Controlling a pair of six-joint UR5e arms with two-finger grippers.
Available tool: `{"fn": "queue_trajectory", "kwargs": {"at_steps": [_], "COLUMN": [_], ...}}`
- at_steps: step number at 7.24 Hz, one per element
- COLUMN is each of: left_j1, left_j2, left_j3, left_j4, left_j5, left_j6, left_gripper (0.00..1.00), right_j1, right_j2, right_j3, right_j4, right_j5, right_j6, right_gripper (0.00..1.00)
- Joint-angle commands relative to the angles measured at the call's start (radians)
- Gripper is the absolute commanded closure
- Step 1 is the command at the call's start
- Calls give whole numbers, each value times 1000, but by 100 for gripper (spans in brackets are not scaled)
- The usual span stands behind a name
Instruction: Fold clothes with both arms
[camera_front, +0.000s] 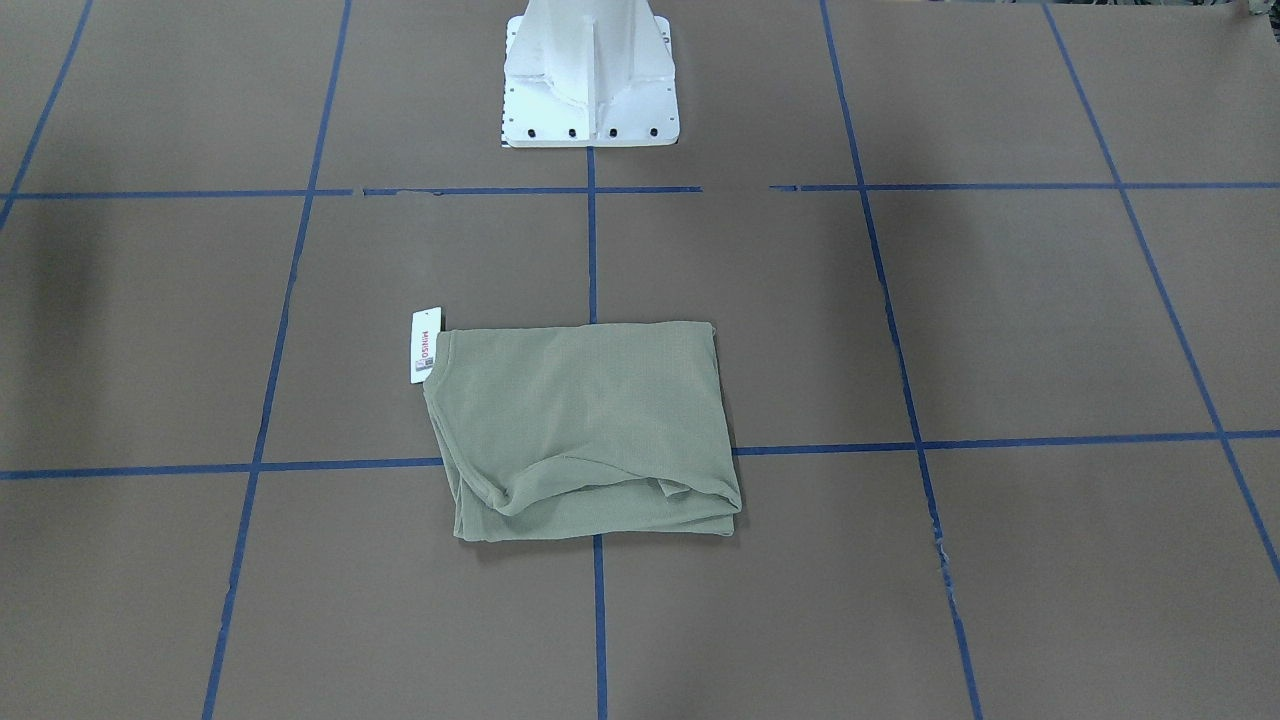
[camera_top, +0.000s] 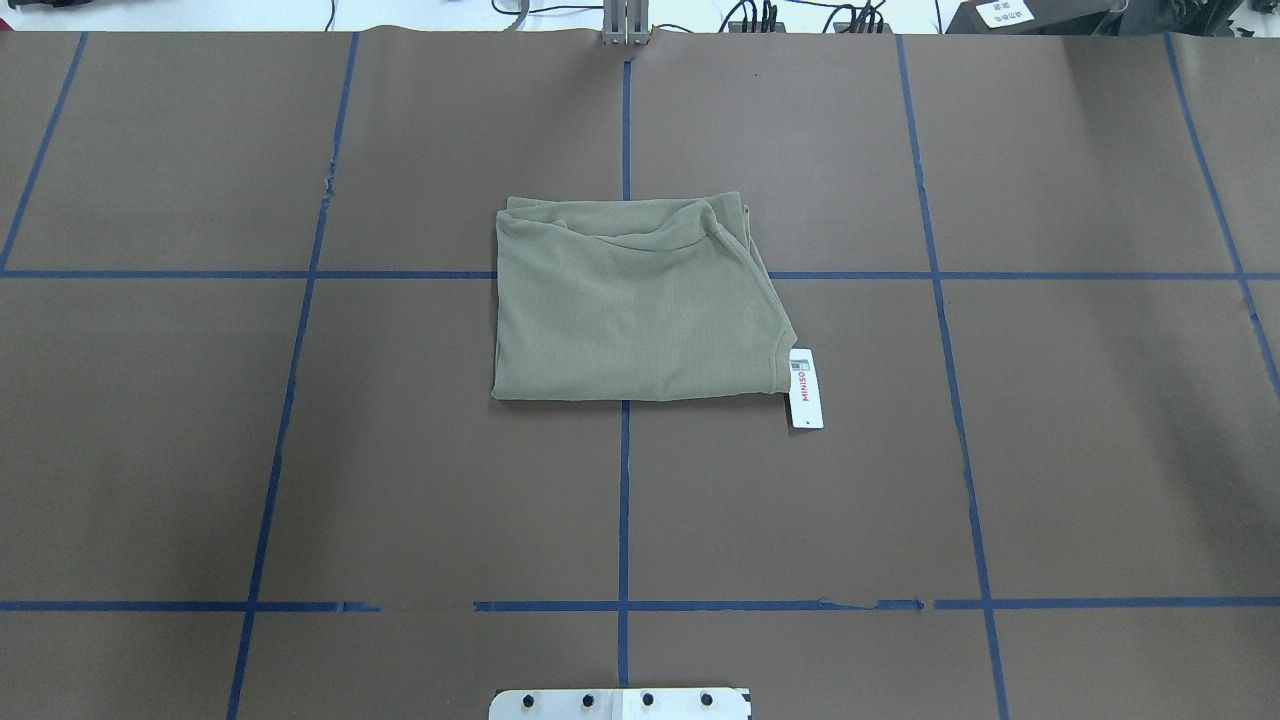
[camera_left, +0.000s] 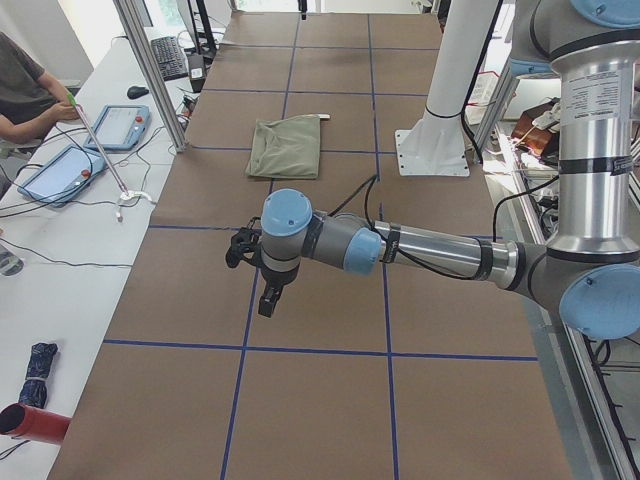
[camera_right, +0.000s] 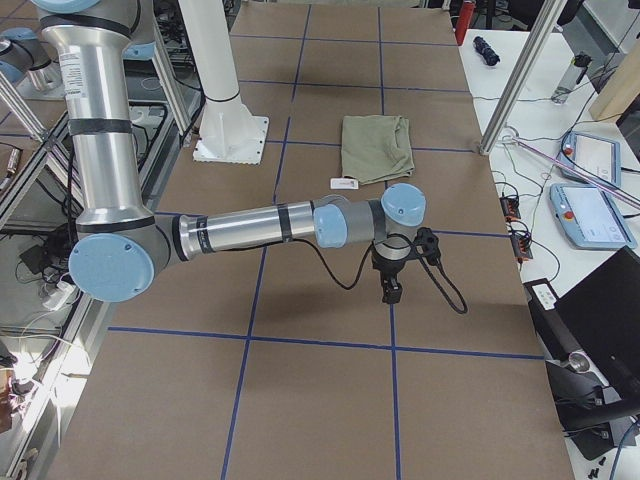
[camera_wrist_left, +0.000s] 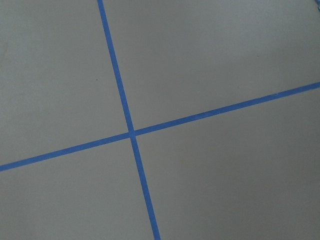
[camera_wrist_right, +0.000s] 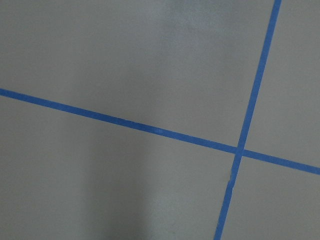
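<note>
Here's the shirt (camera_top: 630, 305), folded into a compact sage-green rectangle at the middle of the bench (camera_top: 1050, 450). It lies right over a crossing of the blue tape (camera_top: 624, 500) grid. The side nearer the robot is a clean straight fold. The far side is looser, with layers bunched and a rumpled lip showing. The white tag (camera_top: 806, 388) pokes out at the near corner on the robot's right and lies flat on the brown surface, its red lettering facing up. The white pedestal (camera_front: 590, 90) stands back from the shirt on the centre line. Out to the robot's left, the left arm (camera_left: 430, 250) stretches low and long over the bench. The left claw (camera_left: 266, 308) hangs pointing down above the surface, well apart from the shirt and holding nothing. Only the side view catches it, so I can't tell whether its fingers are spread or pressed together. It's the same at the other end: the right arm (camera_right: 250, 228) reaches out level and the right claw (camera_right: 389, 296) points down over bare bench, far from the shirt. There too, I can't tell how the fingers are set. Both wrist cameras show only brown bench and a tape crossing.
</note>
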Motion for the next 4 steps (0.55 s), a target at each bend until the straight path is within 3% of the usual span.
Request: {"fn": "queue_trajectory", "kwargs": {"at_steps": [1,4], "left_j1": [0,2], "left_j2": [3,-2], "left_j3": [-2,1], "left_j4": [2,0], "left_j5": [0,0], "left_j6": [0,-2], "left_gripper": [0,0], "right_j1": [1,1], "right_j2": [-2,-16], "right_j3": [6,4], "right_j4": [1,2], "right_j5": [-2,-12], "right_j6": [0,-2], "right_gripper": [0,0]}}
